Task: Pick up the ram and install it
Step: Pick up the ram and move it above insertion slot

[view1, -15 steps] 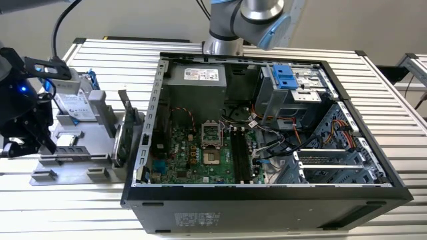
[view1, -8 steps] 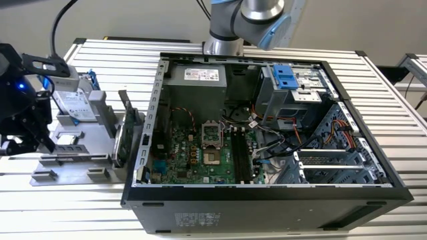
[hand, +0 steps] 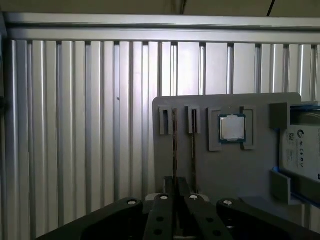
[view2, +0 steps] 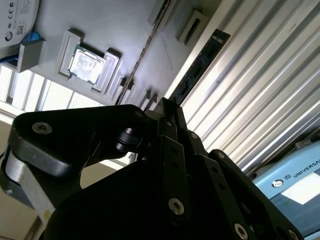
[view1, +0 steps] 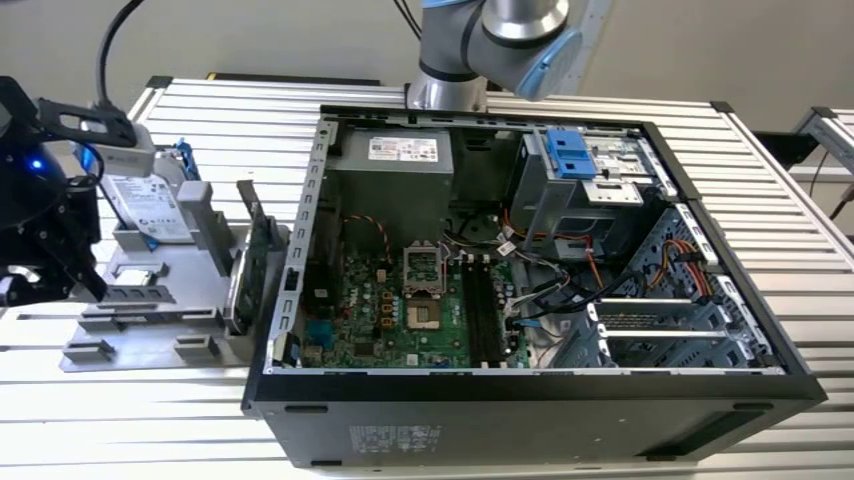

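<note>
Gripper (hand: 175, 189) low over gray parts tray (hand: 250, 175), jaws drawn narrow onto the ram (view2: 199, 65), upright on its edge in a slot near the tray's rim, processor (hand: 231, 127) nearby; tray just beside open computer case (view1: 534, 400).

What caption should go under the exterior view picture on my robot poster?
Robot arm's tool hovers over the gray parts tray, beside an open computer case on a slatted metal table.
</note>
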